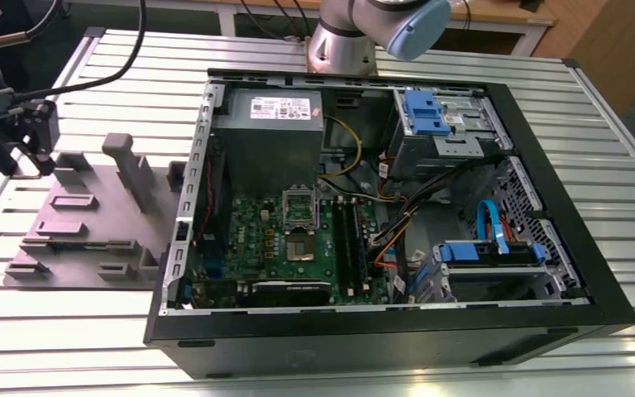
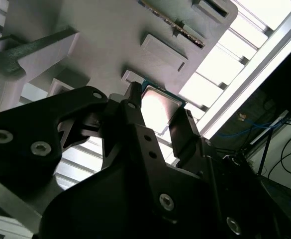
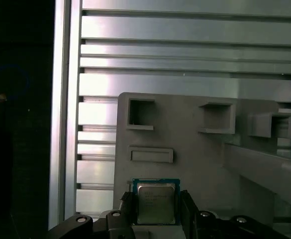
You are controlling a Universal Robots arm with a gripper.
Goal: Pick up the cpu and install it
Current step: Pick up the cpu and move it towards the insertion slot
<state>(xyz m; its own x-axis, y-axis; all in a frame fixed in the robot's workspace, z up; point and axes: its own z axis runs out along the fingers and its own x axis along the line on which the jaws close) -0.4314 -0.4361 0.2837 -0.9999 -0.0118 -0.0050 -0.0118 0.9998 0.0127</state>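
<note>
At the exterior view's left, the gripper [image 1: 33, 157] hangs pointing down over the far corner of the grey fixture block [image 1: 86, 227] on the bench [image 1: 75, 331]. In the first wrist view its fingers [image 3: 127, 209] clamp the near-square cpu [image 3: 156, 201] by two opposite edges, silvery lid toward the camera and sides parallel with the block's edges. Rightward lies the open computer case [image 1: 582, 273], with the arm's base [image 1: 346, 50] behind it.

The arm [image 1: 346, 45] rises at the upper middle of the exterior view, with a blue-capped joint [image 1: 412, 25] beside it. The gripper [image 1: 33, 136] hangs near the left edge of that view. In the first wrist view its dark fingers [image 3: 186, 211] clamp the cpu [image 3: 156, 201] from both sides.
</note>
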